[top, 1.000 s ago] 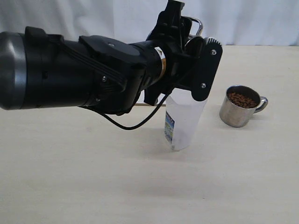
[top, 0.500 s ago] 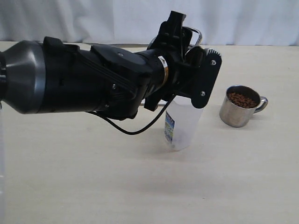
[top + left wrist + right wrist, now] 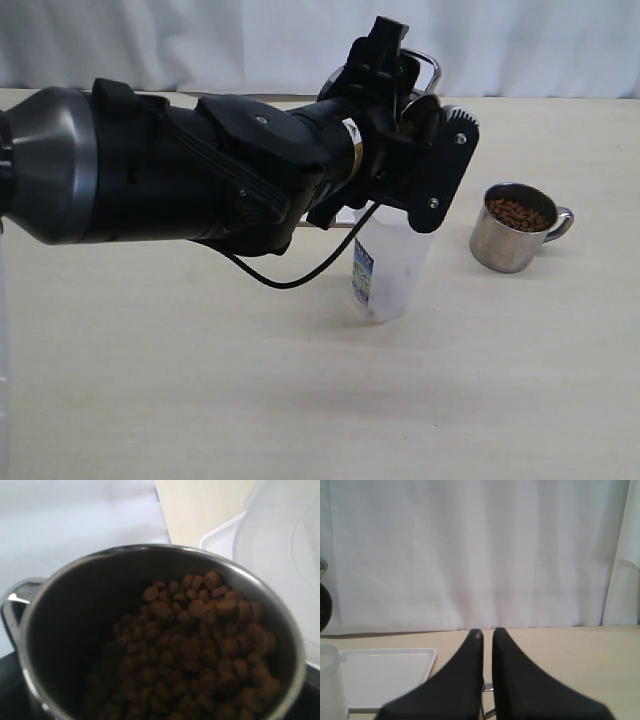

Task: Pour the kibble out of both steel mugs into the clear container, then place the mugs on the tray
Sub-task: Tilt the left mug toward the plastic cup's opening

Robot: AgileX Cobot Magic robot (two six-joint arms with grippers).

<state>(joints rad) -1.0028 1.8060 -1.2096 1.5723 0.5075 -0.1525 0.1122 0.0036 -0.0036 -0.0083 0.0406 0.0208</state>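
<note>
My left gripper (image 3: 412, 100) is clamped around the first mug (image 3: 75, 610), holding it in the air above the clear container (image 3: 390, 270). In the exterior view my own arm and fingers hide almost all of that mug. Only its wire handle sticks out at the top, so I cannot tell how far it is tipped. My left wrist camera looks straight into it: the kibble (image 3: 200, 650) lies heaped against one side, dark and blurred, and the mug's lower rim is cut off by the frame. The pale curve beside it is the container's rim, out of focus.

The container stands upright on the table (image 3: 200, 400). Its top is covered by my gripper, and the frosted wall keeps me from making out what is inside.

The second mug (image 3: 512, 240) sits well apart to the right, upright, with kibble in it.

My right gripper (image 3: 487, 631) has its fingers nearly together, with a thin slit between them and nothing in it. Beyond it lies the tray (image 3: 385, 672), partly cut off. In the exterior view my left arm hides nearly all of the tray.
</note>
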